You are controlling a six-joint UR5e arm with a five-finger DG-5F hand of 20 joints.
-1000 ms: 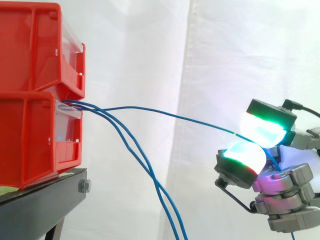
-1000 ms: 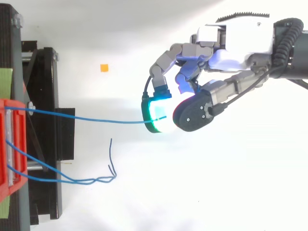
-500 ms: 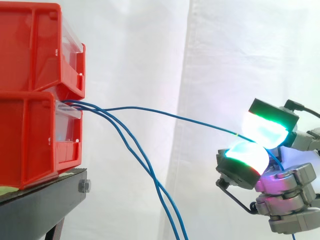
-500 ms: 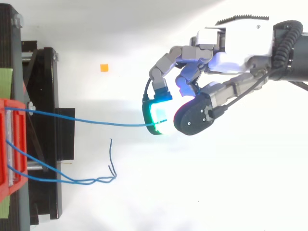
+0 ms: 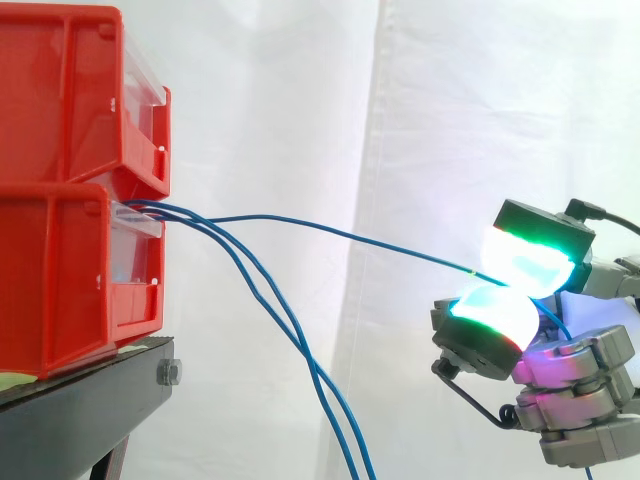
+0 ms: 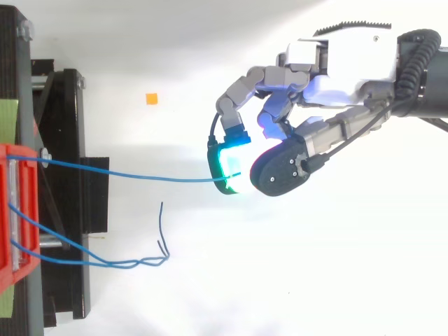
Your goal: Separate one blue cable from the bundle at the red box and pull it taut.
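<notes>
Several thin blue cables come out of the lower red box (image 5: 70, 270) at its front lip. One blue cable (image 5: 330, 229) (image 6: 133, 171) runs away from the box in a shallow arc to my hand (image 5: 575, 375) (image 6: 329, 70). The hand's thumb and a finger, glowing green-white fingertips (image 5: 525, 262), pinch this cable between them. The other cables (image 5: 290, 340) droop steeply down from the box; in the top view they (image 6: 105, 262) lie loose on the floor with a free end curling up.
Two red boxes are stacked, the upper one (image 5: 80, 95) on the lower, on a black stand (image 5: 90, 400) at the left. A white curtain hangs behind. A small orange mark (image 6: 151, 99) lies on the white floor.
The hand has shifted very slightly; the pinched cable keeps almost the same arc. The box and the drooping cables have not moved.
</notes>
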